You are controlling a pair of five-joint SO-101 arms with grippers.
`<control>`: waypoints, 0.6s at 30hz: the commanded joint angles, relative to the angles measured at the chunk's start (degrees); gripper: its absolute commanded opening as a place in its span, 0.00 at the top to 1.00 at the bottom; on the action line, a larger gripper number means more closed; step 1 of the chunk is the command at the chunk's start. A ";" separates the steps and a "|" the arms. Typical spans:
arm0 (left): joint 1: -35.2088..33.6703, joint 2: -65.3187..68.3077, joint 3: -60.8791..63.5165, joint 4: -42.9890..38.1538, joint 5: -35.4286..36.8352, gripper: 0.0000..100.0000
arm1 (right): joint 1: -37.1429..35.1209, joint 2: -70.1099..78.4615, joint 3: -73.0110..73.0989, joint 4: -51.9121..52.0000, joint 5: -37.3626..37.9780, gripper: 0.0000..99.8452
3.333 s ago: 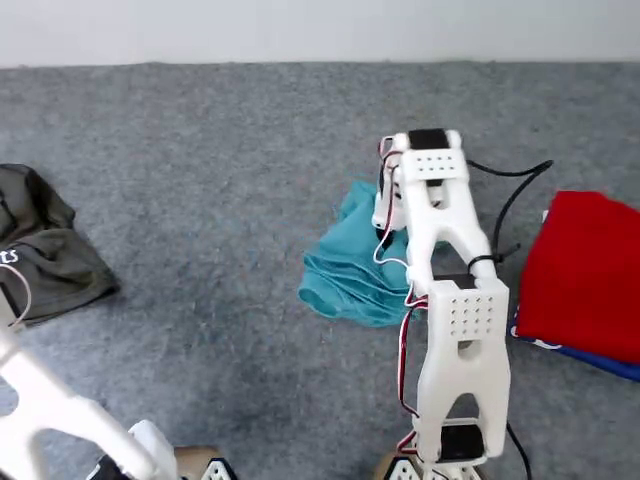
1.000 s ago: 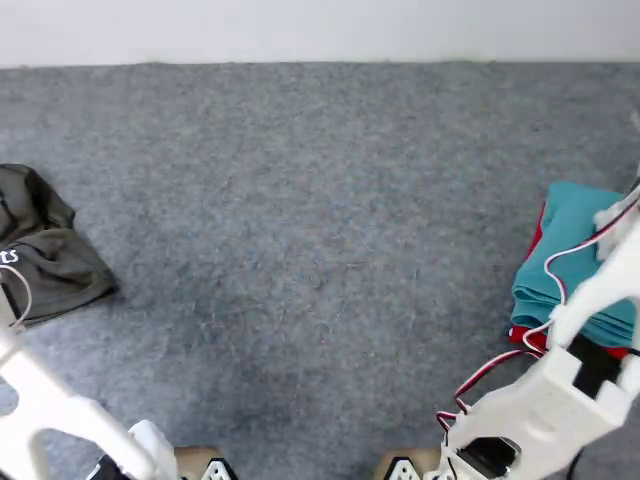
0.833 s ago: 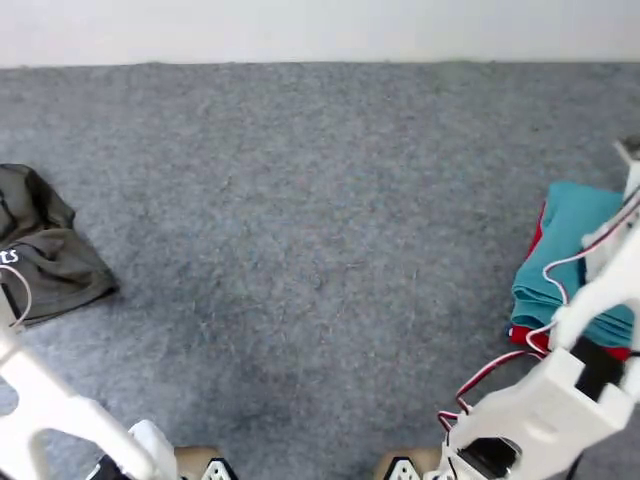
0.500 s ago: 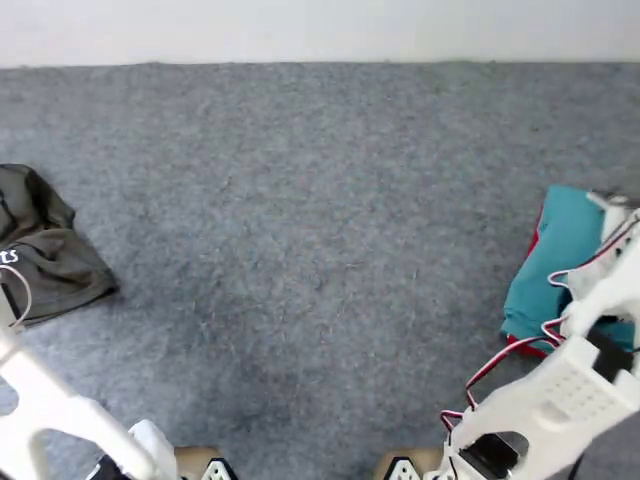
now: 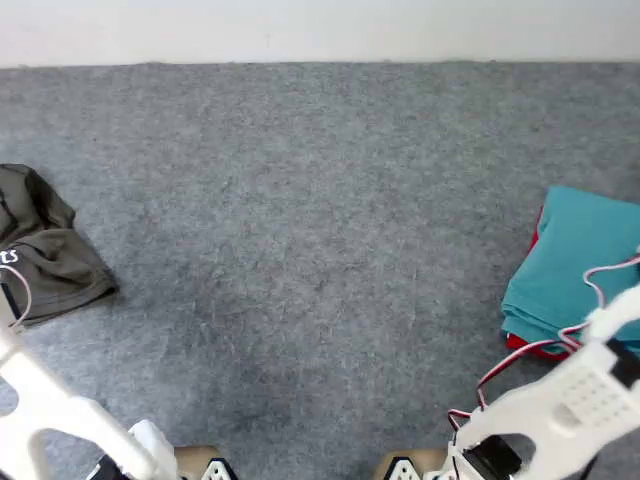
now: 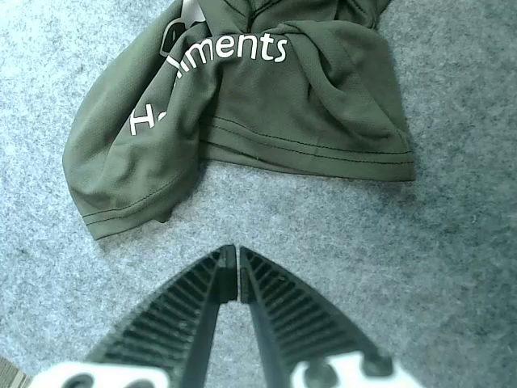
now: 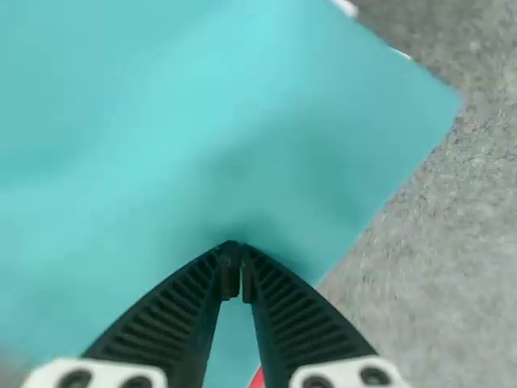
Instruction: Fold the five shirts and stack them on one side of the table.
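Although three shirts show (red shirt under teal shirt, olive shirt well apart), left hand and right hand, pointing down, are closed.

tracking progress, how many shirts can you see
3: an olive shirt crumpled at far left; a folded teal shirt topping the stack at far right; a red shirt edging out under it. More may be hidden beneath.
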 commanded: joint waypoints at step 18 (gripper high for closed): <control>0.18 -1.23 -0.31 -0.18 -0.35 0.98 | -13.41 6.90 -29.36 8.66 0.26 0.99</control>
